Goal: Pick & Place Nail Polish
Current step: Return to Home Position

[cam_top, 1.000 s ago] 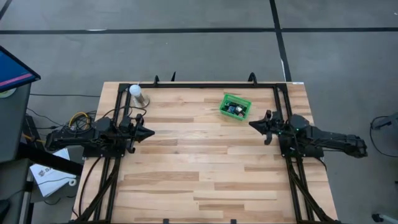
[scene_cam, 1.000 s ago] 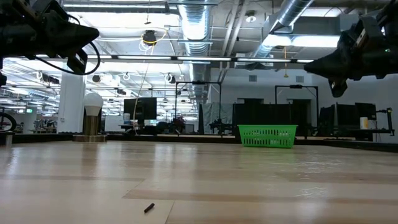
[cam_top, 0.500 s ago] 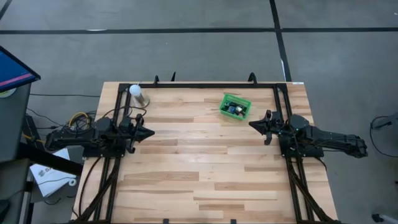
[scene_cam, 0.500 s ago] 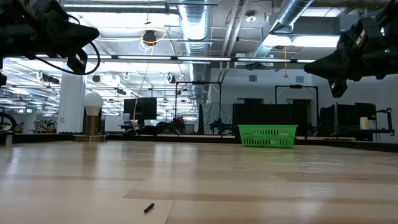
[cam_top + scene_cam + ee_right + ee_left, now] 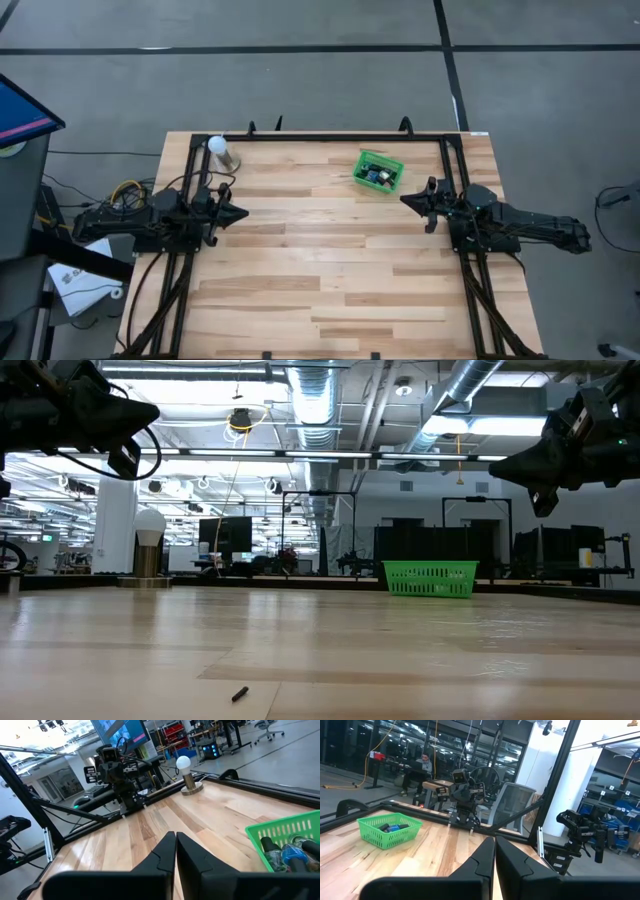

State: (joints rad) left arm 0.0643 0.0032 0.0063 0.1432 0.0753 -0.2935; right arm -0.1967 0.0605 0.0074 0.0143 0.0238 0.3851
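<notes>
2 matte-black arms [image 5: 150, 218], tapered fingers [image 5: 481, 864]

Nail polish bottles [image 5: 286, 855] piled lying inside green bin [image 5: 280, 832].

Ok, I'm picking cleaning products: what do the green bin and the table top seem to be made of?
The green bin: likely moulded plastic, matte; uniform colour, open lattice walls. The table top: looks like wood planks with grain and staggered joints, faintly glossy in the low view; could be laminate.
</notes>
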